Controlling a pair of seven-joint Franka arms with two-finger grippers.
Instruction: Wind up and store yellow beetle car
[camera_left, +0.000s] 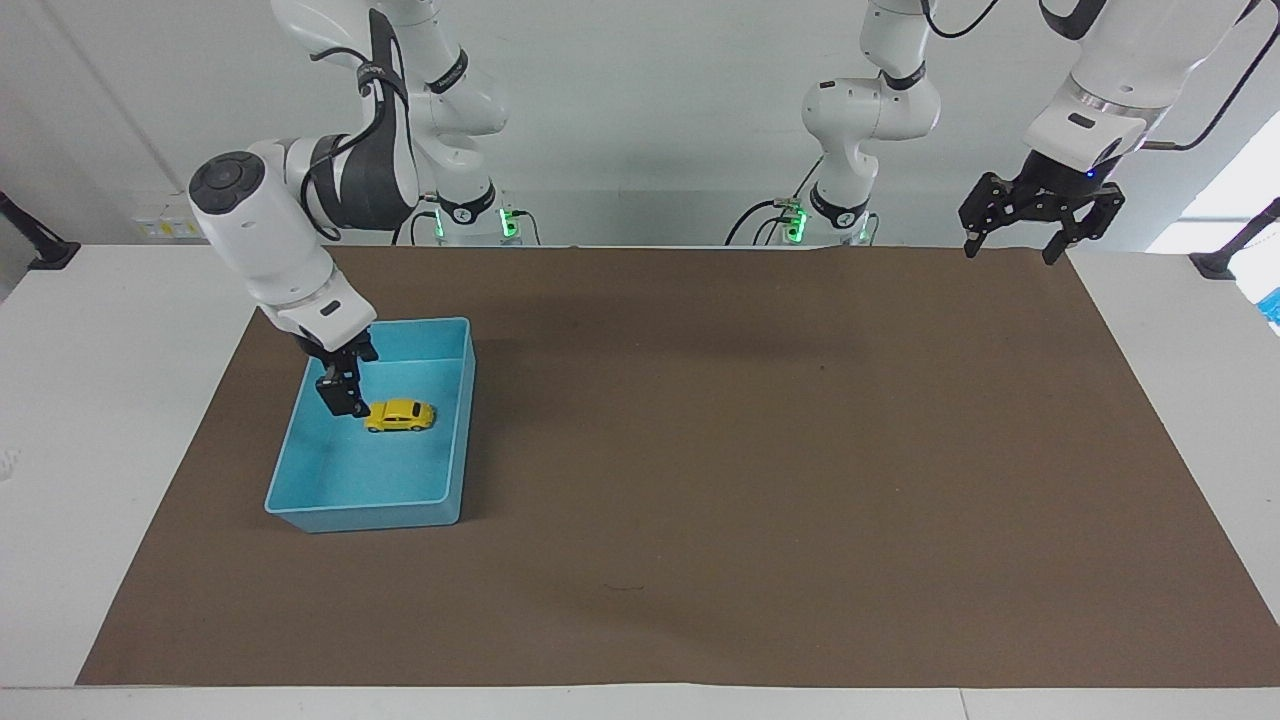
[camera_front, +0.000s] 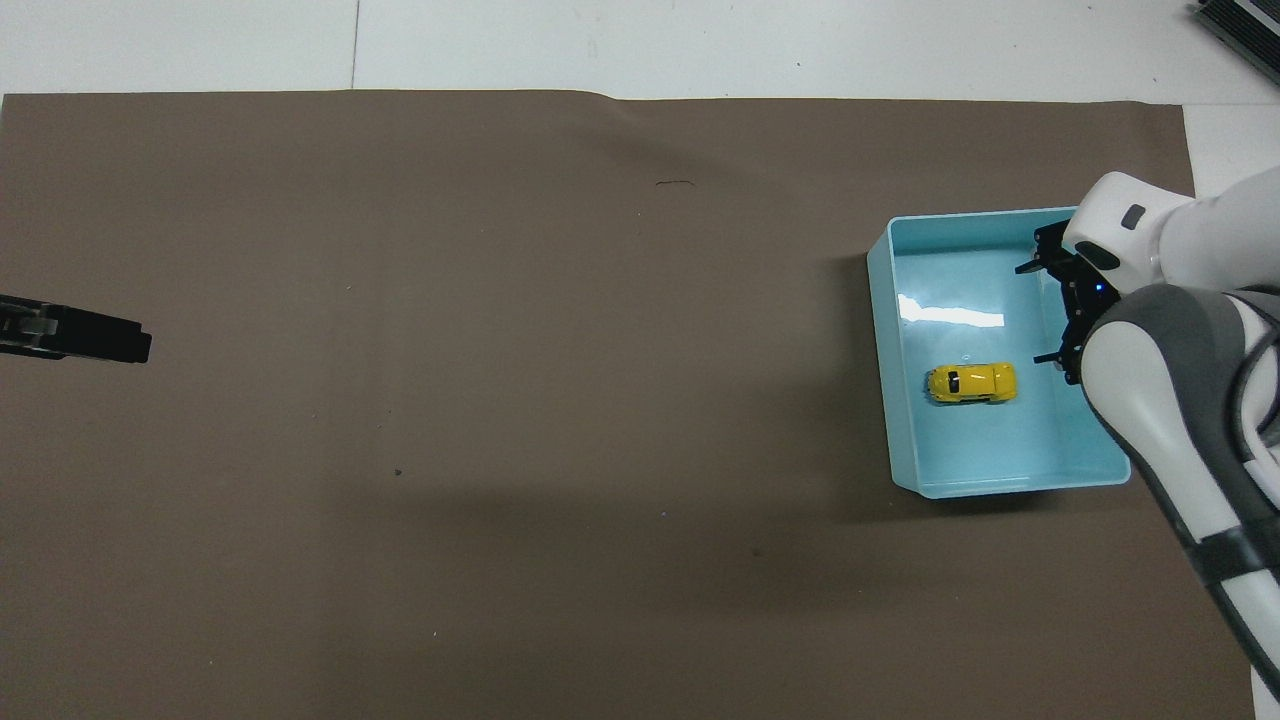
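Note:
The yellow beetle car (camera_left: 400, 415) stands on its wheels on the floor of a light blue bin (camera_left: 466, 400), toward the bin's side facing the table's middle. It shows in the overhead view (camera_front: 972, 382) too, inside the bin (camera_front: 884, 400). My right gripper (camera_left: 340, 397) is open and empty, raised over the bin beside the car and clear of it; it also shows in the overhead view (camera_front: 1052, 312). My left gripper (camera_left: 1012, 250) is open and empty, waiting high over the brown mat's edge at the left arm's end; only its tip shows in the overhead view (camera_front: 120, 343).
A brown mat (camera_left: 760, 450) covers most of the white table (camera_left: 110, 420). The bin sits on the mat at the right arm's end. The right arm's elbow (camera_front: 1180, 400) overhangs the bin's outer side.

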